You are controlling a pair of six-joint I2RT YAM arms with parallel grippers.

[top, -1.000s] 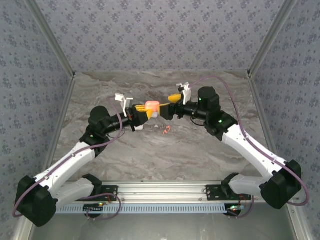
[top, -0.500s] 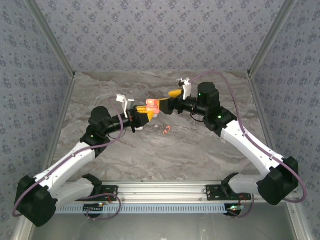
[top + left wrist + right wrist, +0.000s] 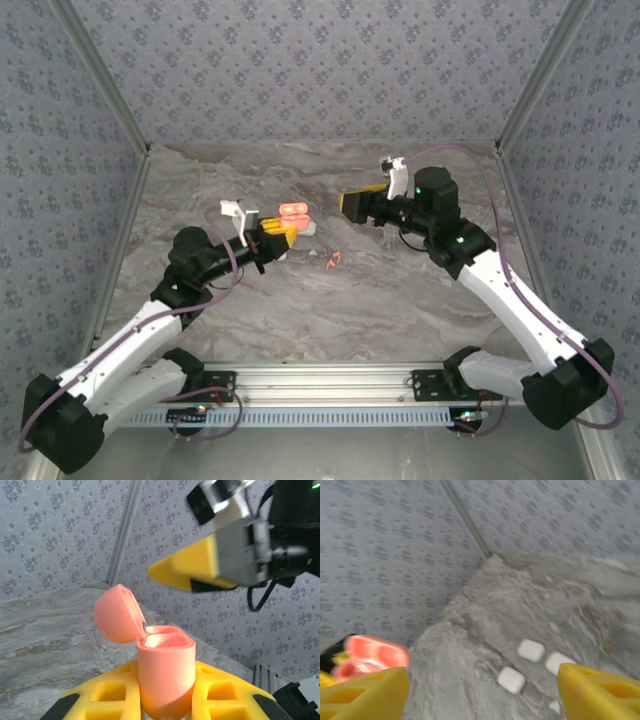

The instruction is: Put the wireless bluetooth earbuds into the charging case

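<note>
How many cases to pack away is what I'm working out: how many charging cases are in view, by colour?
Coral case, lid open, held in the left gripper: 1
White cases, lying on the table: 3
Total: 4

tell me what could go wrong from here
1. The case is pinched low in the left gripper with its lid open; a push from above might tilt it or make it slip.
2. The earbuds on the table are tiny, so the right gripper, with its broad fingers, may fumble them.
3. The grippers are close together and could bump.
</note>
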